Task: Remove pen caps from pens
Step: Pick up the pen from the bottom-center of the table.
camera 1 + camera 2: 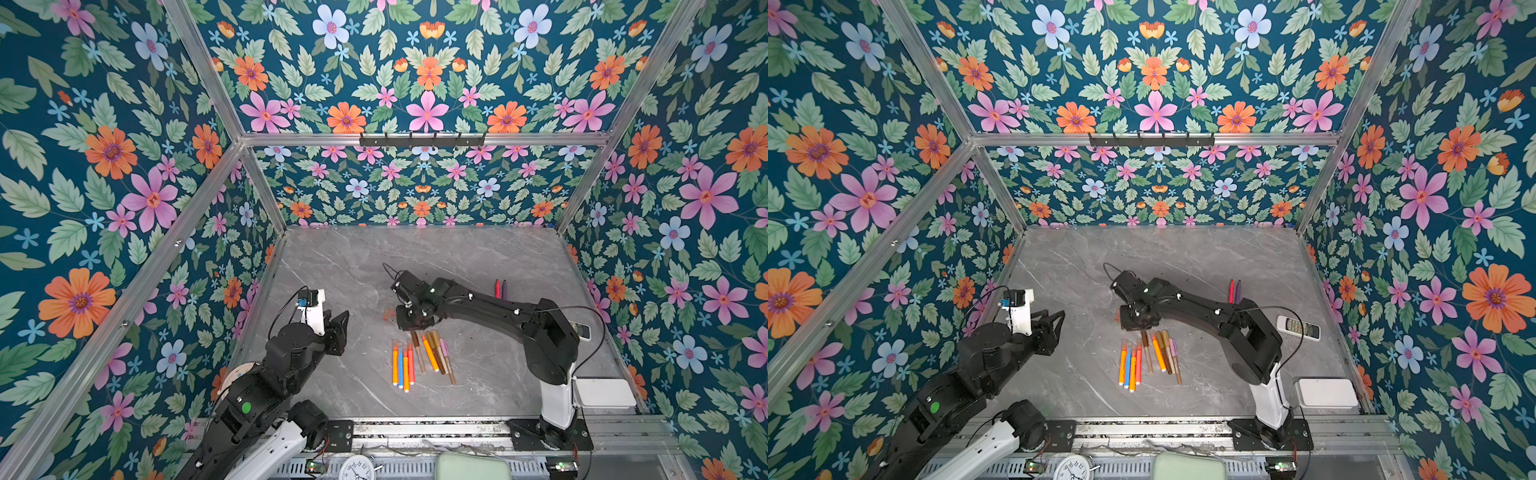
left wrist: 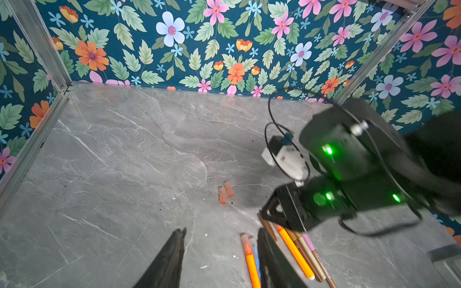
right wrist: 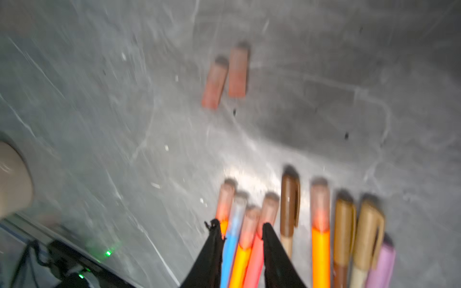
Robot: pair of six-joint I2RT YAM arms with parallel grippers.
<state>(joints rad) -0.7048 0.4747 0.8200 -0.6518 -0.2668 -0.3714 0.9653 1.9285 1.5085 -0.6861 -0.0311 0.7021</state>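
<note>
Right wrist view, looking straight down the right claw [image 3: 239,224]: its two black fingers stand apart, framing the cap ends of a blue pen [image 3: 232,239] and its orange and red neighbours, with nothing clamped that I can see. Two loose orange-red caps [image 3: 214,83] lie side by side on the grey bench [image 3: 99,124], a little beyond the row of pens [image 1: 430,353]. Every pen in that row shows a cap on here. By my reckoning that's two caps off, many to go, and we're at the pick of the next pen.

Over to the left claw [image 2: 222,230]: fingers apart, empty, hanging to the side and pointed at the same row.

Next move, I'd judge, is to single out one barrel, lift it clear, then give the cap end to the other claw to pull. That's tricky, because the pens lie touching.

Trouble spots now. This close view is smeared, so I can't tell whether the fingertips touch the pens or hover above them. In both top views the right claw is buried under its own wrist. A red pen [image 1: 497,289] and a purple pen [image 1: 504,289] sit side by side near the right wall, too small to tell whether they're capped.
</note>
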